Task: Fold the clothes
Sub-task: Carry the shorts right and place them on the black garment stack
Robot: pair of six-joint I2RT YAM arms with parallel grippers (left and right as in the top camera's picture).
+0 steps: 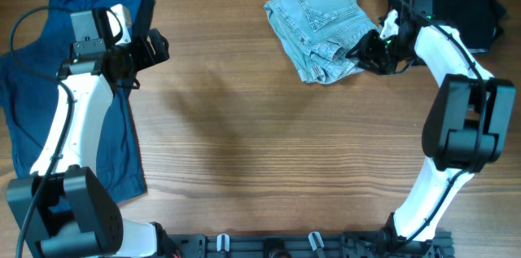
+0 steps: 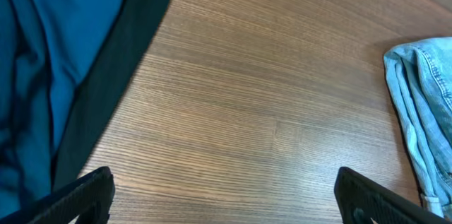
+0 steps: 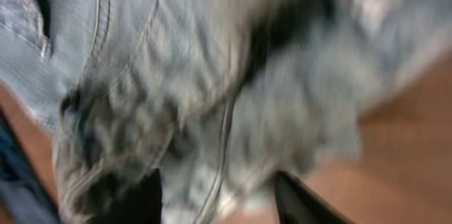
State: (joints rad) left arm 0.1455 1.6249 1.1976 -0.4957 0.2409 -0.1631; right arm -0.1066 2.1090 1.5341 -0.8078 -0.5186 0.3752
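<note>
Pale denim shorts (image 3: 176, 75) crowd the right wrist view almost edge to edge. They are so close and so smeared that we make out only a stitched seam and a pocket corner at the upper left. Two dark right fingers (image 3: 145, 199) rise from the bottom edge with bunched denim lying between them. Through the blur we cannot tell whether the right jaws are clamped on the cloth or merely around it. A strip of brown bench (image 3: 395, 146) shows at the lower right.

From the left wrist we see the left fingers (image 2: 78, 196) at the two bottom corners, so the left jaws stand wide with only bare wood between them. A dark blue garment (image 2: 42, 54) with a black band along its edge fills the upper left, and the folded edge of the shorts enters at the right border.

Farther off, the overhead view puts the shorts in a rumpled heap at the upper centre-right of the bench, back pocket up, with the right jaws at their right-hand edge. Just beyond, in the upper right corner, lies a black garment (image 1: 456, 2). The dark blue garment spreads down the left side, with the left arm (image 1: 73, 120) lying over it.
</note>
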